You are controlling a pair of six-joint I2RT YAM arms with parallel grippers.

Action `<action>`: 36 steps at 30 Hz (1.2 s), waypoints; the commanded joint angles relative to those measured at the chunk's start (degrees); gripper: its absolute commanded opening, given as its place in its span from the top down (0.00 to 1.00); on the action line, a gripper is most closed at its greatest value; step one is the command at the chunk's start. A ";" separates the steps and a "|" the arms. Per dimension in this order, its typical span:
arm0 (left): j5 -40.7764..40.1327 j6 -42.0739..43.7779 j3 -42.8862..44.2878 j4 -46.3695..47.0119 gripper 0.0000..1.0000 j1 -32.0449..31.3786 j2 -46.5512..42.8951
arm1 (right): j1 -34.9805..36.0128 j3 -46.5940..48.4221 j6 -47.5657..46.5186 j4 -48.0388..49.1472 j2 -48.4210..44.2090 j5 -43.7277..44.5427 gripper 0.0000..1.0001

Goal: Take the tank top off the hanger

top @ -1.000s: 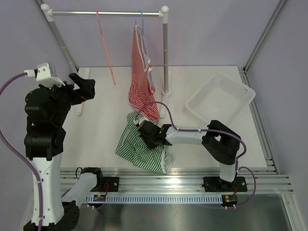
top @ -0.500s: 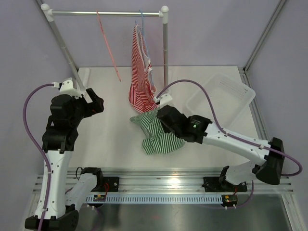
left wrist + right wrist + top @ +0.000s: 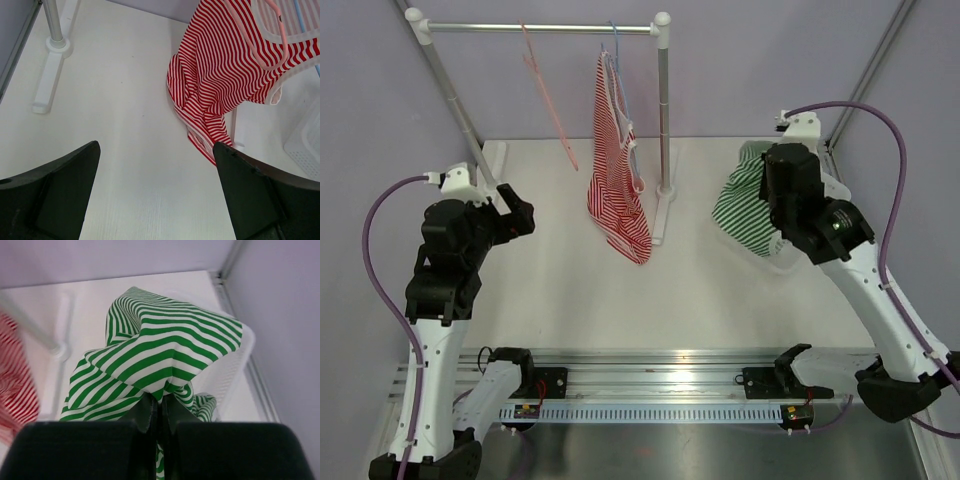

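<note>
Green top (image 3: 745, 205) (image 3: 160, 360): bunched up and lifted off the table (image 3: 540, 290). It hangs from the right gripper (image 3: 160, 407) over the bin (image 3: 240, 360), near the table's right edge in the far half. It is on no hanger.
Right gripper: clamped on a fold of the green top, fingers pressed together with cloth between them. The rest of the top drapes below and around them.
Bin: white, under the green top and mostly hidden by it and the arm.
Red top (image 3: 618, 190) (image 3: 225, 75): hangs from the rail (image 3: 535, 28), close to the right post (image 3: 663, 110). Its hem is low, near the post's foot; whether it touches the table cannot be told.
Hanger (image 3: 281, 35): blue, inside the red top's neck and straps.
Spare hanger (image 3: 552, 110): pink, bare, on the rail left of the red top, tilted.
Left gripper (image 3: 515, 215) (image 3: 155, 146): spread wide and holding nothing, raised over the table's left side and facing the red top.
Rack: stands along the table's far edge.
</note>
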 commanded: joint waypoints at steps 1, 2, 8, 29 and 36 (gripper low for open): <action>0.72 -1.70 3.49 2.18 0.01 -0.25 0.37 | -12.91 0.65 -1.42 1.90 3.52 -3.38 1.00; 1.16 -2.06 4.02 1.83 0.01 -0.16 0.64 | -15.23 0.48 -0.81 2.61 5.45 -7.92 1.00; 7.67 -2.85 8.59 0.77 0.01 -0.25 2.40 | -27.28 3.37 0.25 8.06 18.62 -19.20 1.00; -7.52 -2.76 28.01 -3.71 0.01 -22.56 14.60 | -30.81 -5.06 11.77 9.21 18.69 -18.34 0.00; -14.38 -1.01 38.29 -4.06 0.01 -30.56 25.49 | -30.90 -11.63 11.59 12.27 0.47 -42.99 0.01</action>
